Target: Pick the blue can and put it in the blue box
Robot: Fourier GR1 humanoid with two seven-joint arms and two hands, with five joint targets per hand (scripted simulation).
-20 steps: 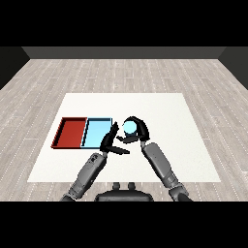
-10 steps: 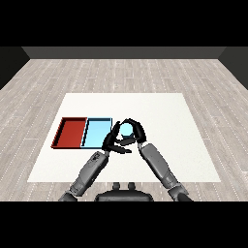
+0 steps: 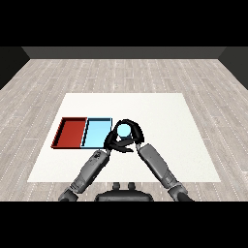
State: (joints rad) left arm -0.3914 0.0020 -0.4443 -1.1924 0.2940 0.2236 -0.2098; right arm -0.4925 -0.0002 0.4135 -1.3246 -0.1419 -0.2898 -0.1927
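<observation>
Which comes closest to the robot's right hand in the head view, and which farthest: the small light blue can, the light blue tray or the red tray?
1. The small light blue can: the right hand curls round it, just right of the trays.
2. The light blue tray: next on the can's left.
3. The red tray: farthest, leftmost on the white table.

No text, label, brand, number or sign can be read on anything here.
</observation>
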